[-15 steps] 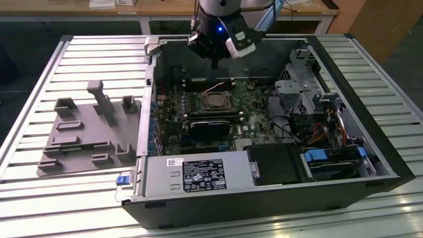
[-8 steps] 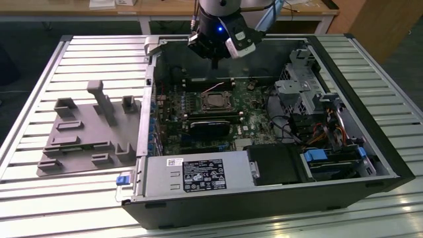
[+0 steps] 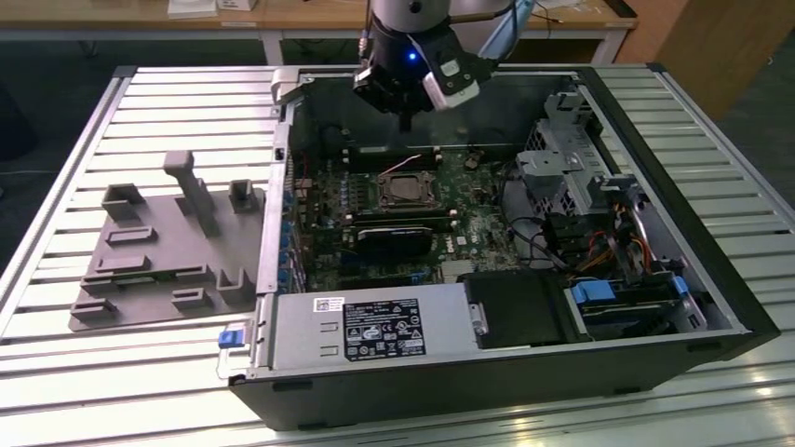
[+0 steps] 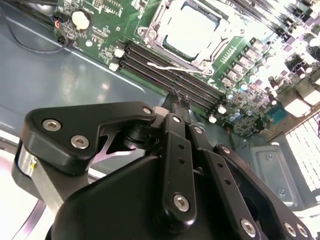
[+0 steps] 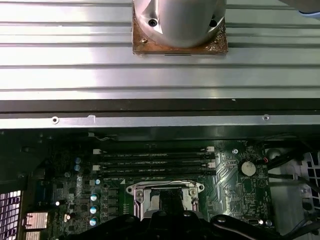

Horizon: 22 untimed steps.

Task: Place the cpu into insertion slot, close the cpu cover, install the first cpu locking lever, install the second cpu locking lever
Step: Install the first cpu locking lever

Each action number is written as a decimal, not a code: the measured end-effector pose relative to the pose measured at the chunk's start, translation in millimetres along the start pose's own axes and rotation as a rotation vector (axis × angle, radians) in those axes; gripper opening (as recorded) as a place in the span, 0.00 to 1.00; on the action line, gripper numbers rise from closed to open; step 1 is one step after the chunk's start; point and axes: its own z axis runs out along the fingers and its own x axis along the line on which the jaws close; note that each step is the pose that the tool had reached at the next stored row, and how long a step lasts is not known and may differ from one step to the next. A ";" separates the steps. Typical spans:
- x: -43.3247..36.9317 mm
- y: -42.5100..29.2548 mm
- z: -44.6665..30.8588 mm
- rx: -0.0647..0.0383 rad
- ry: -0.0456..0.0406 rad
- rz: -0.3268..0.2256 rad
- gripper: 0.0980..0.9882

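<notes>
My gripper hangs above the back part of the open computer case, over the motherboard and short of the insertion slot. In the second wrist view its black fingertips are pressed together with nothing between them. Beyond them the cpu lies flat in the slot, its silvery top showing. The cpu cover lies flat around it as a metal frame. A thin wire lever stands up at an angle from the slot's corner. In the first wrist view the slot's metal rim is partly hidden by the gripper body.
Black memory slots sit between the gripper and the socket. The case wall and slatted table lie behind. A grey fixture plate rests at the exterior view's left. The power supply and drive cages crowd the case.
</notes>
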 end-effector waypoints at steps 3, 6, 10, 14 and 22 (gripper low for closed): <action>0.8 -0.9 3.7 0.005 -0.0046 -0.001 0.00; 1.1 -2.2 9.0 0.006 -0.0074 -0.002 0.00; 1.5 -3.8 15.9 0.006 -0.0098 -0.003 0.00; 1.8 -5.0 20.7 0.006 -0.0101 -0.003 0.00; 1.4 -4.8 26.6 0.006 -0.0101 -0.003 0.00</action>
